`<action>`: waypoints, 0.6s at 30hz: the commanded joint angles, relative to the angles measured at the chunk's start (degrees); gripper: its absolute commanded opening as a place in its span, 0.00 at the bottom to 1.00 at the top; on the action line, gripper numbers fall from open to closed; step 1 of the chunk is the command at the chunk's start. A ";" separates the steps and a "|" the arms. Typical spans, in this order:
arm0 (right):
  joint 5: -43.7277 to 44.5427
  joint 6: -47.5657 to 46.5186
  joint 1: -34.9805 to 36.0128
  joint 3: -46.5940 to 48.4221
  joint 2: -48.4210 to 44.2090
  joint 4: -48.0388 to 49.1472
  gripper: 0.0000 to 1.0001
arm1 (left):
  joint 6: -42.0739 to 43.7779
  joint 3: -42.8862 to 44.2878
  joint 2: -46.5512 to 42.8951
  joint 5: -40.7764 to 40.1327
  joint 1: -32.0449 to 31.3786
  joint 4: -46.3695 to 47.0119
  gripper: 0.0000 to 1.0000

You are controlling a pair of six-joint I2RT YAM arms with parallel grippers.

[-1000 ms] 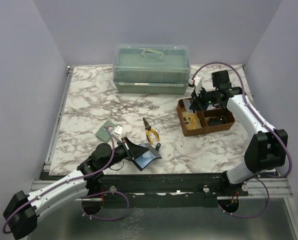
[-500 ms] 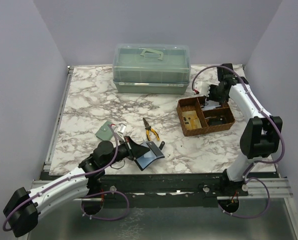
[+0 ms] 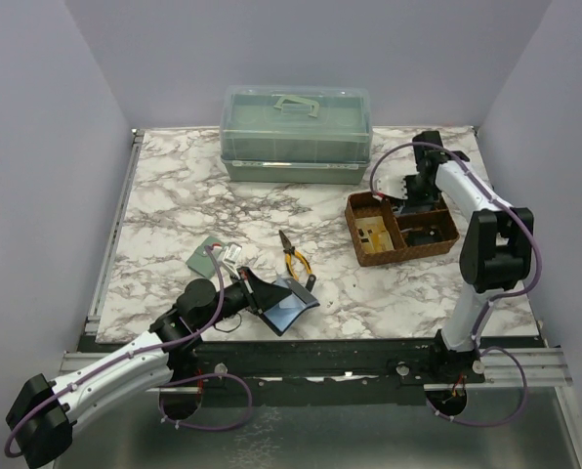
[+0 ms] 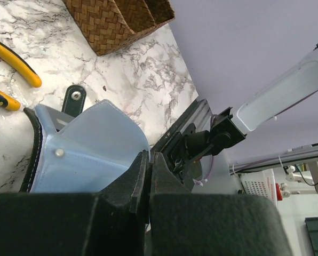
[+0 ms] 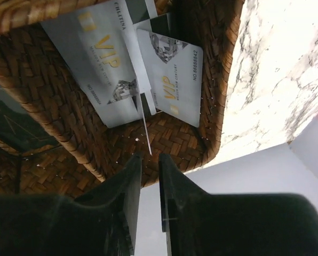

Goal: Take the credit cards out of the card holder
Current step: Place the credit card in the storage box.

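In the basket [image 5: 52,112], credit cards [image 5: 169,77] are seen under barely parted right fingers [image 5: 129,181]; the card holder [image 4: 95,144] is clamped by left fingers [image 4: 138,176].

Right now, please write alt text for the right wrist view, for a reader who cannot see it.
Grey credit cards marked VIP lie overlapping in one compartment of a brown woven basket. The right arm's fingers hang close over them, slightly apart, and a thin pale edge, perhaps another card, stands near their tips.
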 commanded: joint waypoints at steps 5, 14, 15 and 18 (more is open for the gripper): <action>5.01 2.35 -0.14 2.40 2.84 7.71 0.41 | -0.27 -0.19 0.13 1.54 0.15 2.16 0.00; -2.19 21.48 -0.14 8.62 -1.44 11.42 0.44 | 0.96 0.73 2.11 3.47 0.10 2.24 0.00; -4.87 23.56 -0.14 8.75 -2.61 10.15 0.45 | 1.28 0.96 2.45 3.73 0.15 2.29 0.00; -12.90 30.80 -0.14 8.66 -6.08 6.19 0.49 | 2.64 1.61 3.65 4.61 0.15 2.43 0.00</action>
